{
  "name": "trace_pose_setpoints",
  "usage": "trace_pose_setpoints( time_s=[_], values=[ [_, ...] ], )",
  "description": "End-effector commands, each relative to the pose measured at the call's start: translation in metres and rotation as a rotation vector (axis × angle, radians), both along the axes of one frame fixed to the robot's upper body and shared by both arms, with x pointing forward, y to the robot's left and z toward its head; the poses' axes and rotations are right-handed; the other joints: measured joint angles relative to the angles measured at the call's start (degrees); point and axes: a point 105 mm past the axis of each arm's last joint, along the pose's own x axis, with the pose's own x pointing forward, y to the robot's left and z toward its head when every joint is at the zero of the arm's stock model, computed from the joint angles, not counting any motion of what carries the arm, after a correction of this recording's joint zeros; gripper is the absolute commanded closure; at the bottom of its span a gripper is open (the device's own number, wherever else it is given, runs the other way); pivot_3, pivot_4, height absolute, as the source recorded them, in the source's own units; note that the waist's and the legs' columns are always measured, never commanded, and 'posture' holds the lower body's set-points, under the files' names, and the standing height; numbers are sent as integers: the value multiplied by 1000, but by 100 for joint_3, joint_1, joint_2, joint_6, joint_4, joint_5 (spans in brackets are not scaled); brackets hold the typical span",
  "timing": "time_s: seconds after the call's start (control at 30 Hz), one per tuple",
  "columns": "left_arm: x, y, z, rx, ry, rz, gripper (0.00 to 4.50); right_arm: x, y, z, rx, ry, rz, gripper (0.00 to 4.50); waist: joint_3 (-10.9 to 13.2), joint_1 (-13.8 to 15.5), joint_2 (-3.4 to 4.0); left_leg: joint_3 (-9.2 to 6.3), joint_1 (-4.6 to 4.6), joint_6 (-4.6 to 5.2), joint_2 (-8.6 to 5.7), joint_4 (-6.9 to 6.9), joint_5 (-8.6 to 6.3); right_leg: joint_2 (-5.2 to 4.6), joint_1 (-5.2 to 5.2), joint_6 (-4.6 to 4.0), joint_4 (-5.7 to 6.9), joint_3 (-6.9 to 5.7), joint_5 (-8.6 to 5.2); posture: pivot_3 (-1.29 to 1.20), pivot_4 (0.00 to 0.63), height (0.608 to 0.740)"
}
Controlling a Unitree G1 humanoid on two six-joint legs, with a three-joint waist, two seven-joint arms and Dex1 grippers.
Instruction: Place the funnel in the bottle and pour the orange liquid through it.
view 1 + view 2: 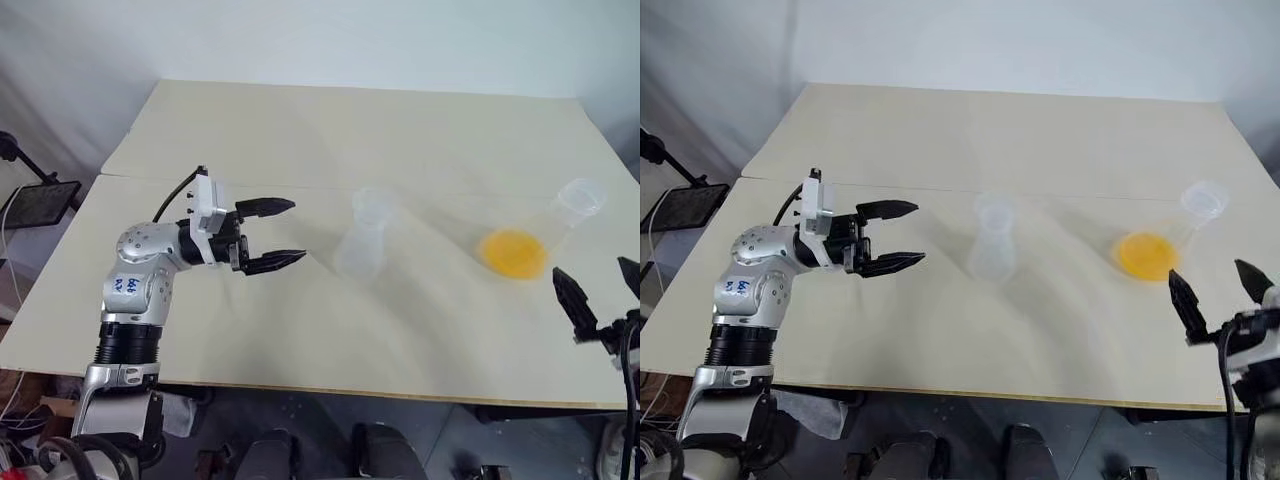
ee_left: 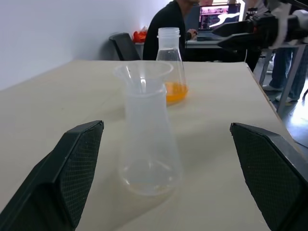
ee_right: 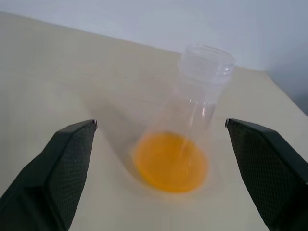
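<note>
Bottle (image 1: 362, 238) mid-table, orange liquid (image 1: 513, 253) in flask, left gripper (image 1: 285, 233) fingers apart

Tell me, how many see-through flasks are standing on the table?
2. The frosted bottle stands near the table's middle with the funnel in its neck, in front of the left gripper. The flask with orange liquid stands by the right gripper.

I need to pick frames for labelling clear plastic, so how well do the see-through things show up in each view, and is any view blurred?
Head views: the bottle nearly melts into the pale table, with soft shadows and no harsh glare. Left wrist view: the funnel in its neck is faint; the background is soft. Right wrist view: the orange liquid stands out, while the flask holding it looks slightly smeared.
</note>
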Motion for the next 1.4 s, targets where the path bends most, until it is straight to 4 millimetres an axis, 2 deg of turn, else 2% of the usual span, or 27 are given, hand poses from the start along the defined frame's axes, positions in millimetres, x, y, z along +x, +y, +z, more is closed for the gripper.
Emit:
trace_pose_setpoints(
  time_s=[0.03,0.2,0.43,0.73,0.97,1.4],
  values=[
    [-7,1,11,-13,-42,-3,23,11,-6,5,48,10,-15,0,0,17,0,0,-1,0,-1,0,0,-1,0,0,0,0,0,0,150,740],
    [-8,1,13,-8,-55,10,23,22,-12,10,78,-28,-36,0,0,56,0,-1,-2,1,-5,0,0,-3,0,0,-1,-1,0,0,150,740],
    [-10,-1,15,-7,-58,5,23,38,-8,7,92,-37,-29,0,0,54,0,-1,-3,1,-3,0,0,-1,-1,0,-1,-2,0,0,150,740],
    [-15,-8,16,-6,-51,-27,23,60,-20,10,91,-45,-79,0,0,57,0,0,-4,1,-3,0,0,-1,-1,0,-2,-2,0,0,150,740],
    [-17,-8,17,-6,-49,-30,23,77,-21,17,117,-74,-66,0,0,-3,1,0,-5,1,-2,0,0,0,-2,0,-3,-2,0,0,150,740],
    [-17,-8,18,-3,-58,-23,23,93,-24,23,150,-115,-77,0,0,-15,1,-1,-7,-1,0,-3,1,0,-4,0,-4,-4,0,0,150,740]
  ],
)
